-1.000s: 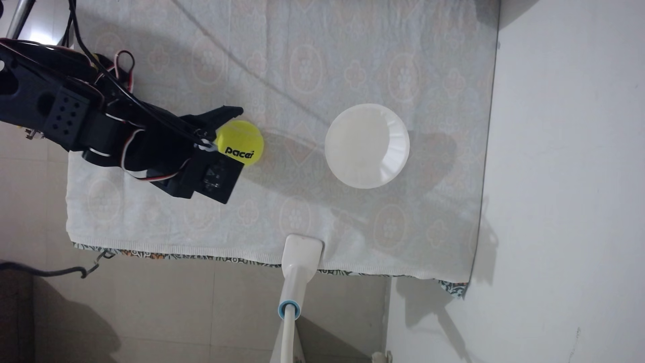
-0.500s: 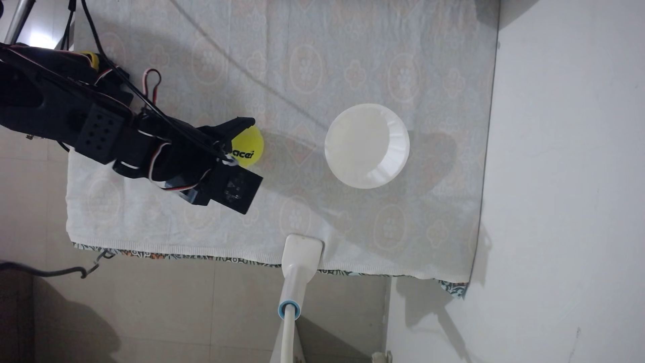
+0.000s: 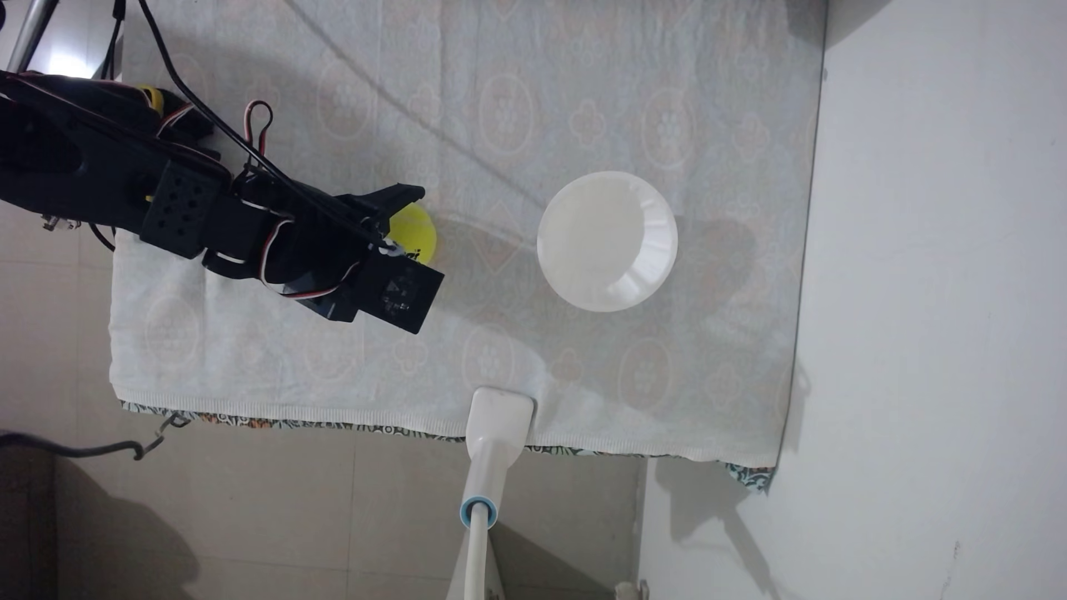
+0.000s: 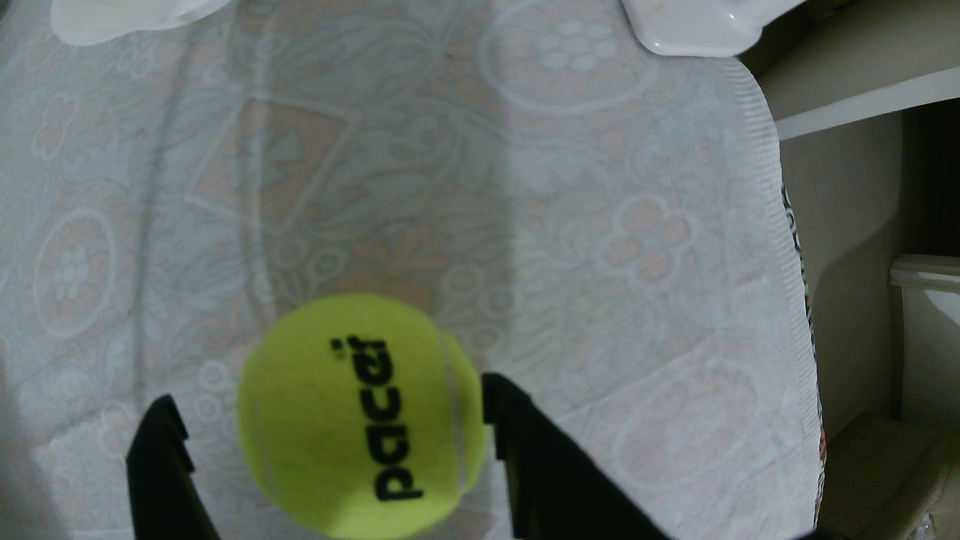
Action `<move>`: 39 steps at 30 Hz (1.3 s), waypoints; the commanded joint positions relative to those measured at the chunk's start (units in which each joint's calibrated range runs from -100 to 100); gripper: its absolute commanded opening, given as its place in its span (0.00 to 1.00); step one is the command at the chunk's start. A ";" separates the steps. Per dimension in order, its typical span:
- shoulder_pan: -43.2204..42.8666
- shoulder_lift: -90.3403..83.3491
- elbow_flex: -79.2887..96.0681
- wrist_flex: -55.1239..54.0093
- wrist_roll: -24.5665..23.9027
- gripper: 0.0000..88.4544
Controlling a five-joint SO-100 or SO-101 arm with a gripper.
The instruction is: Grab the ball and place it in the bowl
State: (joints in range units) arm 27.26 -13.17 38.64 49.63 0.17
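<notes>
1. In the wrist view, your gripper (image 4: 332,400) has its two black fingers (image 4: 161,467) spread, one on either side of the ball (image 4: 358,415). The right-hand finger lies just beside the ball's edge; the left-hand finger stands clear of it, with cloth showing in the gap.
2. The ball, yellow-green with black "pacer" lettering, rests on the patterned cloth (image 4: 415,181) between those fingers, not lifted.
3. In the fixed view, the black arm (image 3: 190,213) reaches in from the left, and the gripper (image 3: 413,231) covers most of the ball (image 3: 418,228), so only its right part shows.
4. Farther right in that view, the white bowl (image 3: 658,242) sits on the cloth (image 3: 577,86), well apart from the ball, its ribbed inner wall visible and nothing in it.
5. At the cloth's lower edge in the fixed view, a white clamp head (image 3: 501,412) on a stalk grips the table rim; in the wrist view it appears at the top right (image 4: 691,26).
</notes>
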 commanded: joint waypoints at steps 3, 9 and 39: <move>1.59 1.62 -0.33 -2.20 -0.24 0.45; 3.68 3.79 -0.61 -3.10 0.20 0.46; 1.70 6.13 2.85 -3.59 -0.88 0.39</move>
State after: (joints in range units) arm 29.90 -6.82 41.71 47.42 -0.42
